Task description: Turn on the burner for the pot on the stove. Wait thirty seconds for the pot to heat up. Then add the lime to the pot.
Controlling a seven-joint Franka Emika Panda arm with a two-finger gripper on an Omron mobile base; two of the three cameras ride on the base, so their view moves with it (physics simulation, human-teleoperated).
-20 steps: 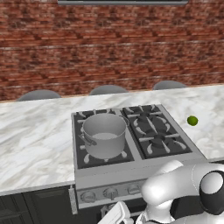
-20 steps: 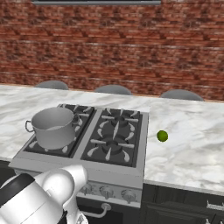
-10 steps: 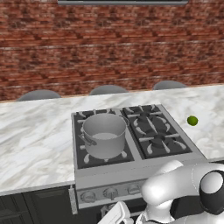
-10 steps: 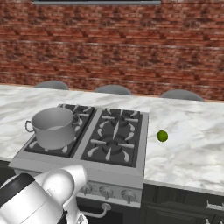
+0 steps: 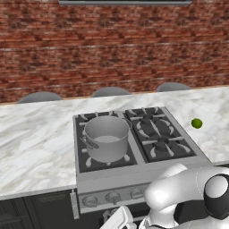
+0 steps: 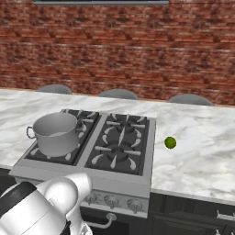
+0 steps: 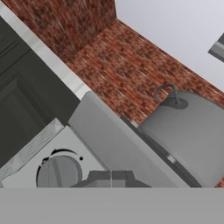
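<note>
a: left base view, where's the pot?
b: centre frame, on the stove; lime right, on the worktop.
a: hand?
b: fully closed, holding nothing, beside a knob.

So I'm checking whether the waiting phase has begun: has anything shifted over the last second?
Nothing visibly changed. The pot sits on the stove's front-left burner, the lime lies on the counter to the stove's right, and the arm stays low by the knobs.
</note>
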